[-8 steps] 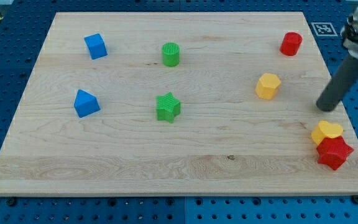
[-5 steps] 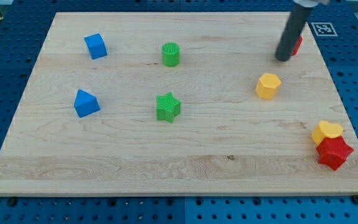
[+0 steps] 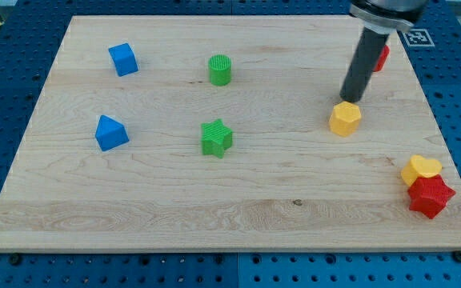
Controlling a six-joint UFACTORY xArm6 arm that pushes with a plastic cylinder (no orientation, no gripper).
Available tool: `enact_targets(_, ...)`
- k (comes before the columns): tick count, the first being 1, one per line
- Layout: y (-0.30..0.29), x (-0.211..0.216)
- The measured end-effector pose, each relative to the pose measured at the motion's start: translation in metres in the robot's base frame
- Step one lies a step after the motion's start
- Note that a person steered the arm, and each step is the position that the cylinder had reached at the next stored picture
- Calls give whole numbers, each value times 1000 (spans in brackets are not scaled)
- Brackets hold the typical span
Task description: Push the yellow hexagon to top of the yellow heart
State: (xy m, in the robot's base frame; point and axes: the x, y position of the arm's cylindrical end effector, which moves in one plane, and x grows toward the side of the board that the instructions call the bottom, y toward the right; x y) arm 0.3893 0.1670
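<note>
- Yellow hexagon [image 3: 345, 118] sits right of centre on the wooden board [image 3: 166, 200], well apart from the yellow heart [image 3: 419, 169], which lies near the right edge toward the near corner.
- So the job looks barely begun, I judge: the hexagon is left of and farther back than the heart, with a bare stretch of wood between them, and nowhere near a spot just beyond the heart.
- My tip [image 3: 348, 100] is at the hexagon's far edge, touching it or just short of it; the picture does not settle which. The rod carries no jaws, so it holds nothing and can only shove.
- From that side a push would send the block nearer, not rightward. What is left, as I read it, is to drive it right and somewhat nearer until it rests just beyond the heart.
- A red star [image 3: 430, 196] is pressed against the heart's near side, so a hard arrival could knock both toward the board's edge.
- A red block [image 3: 382, 56] shows partly behind the rod, at the far right.
- Farther left, out of the way: a green cylinder [image 3: 221, 70], a green star [image 3: 216, 137], a blue cube [image 3: 122, 59] and a blue wedge-like block [image 3: 110, 133].
</note>
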Motion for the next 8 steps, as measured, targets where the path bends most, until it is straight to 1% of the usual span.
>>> enact_targets(1, -36, 2)
enact_targets(2, -32, 44)
enact_targets(3, 22, 79)
enact_targets(5, 29, 49)
enact_targets(6, 46, 75)
enact_targets(7, 58, 90)
enact_targets(8, 56, 70)
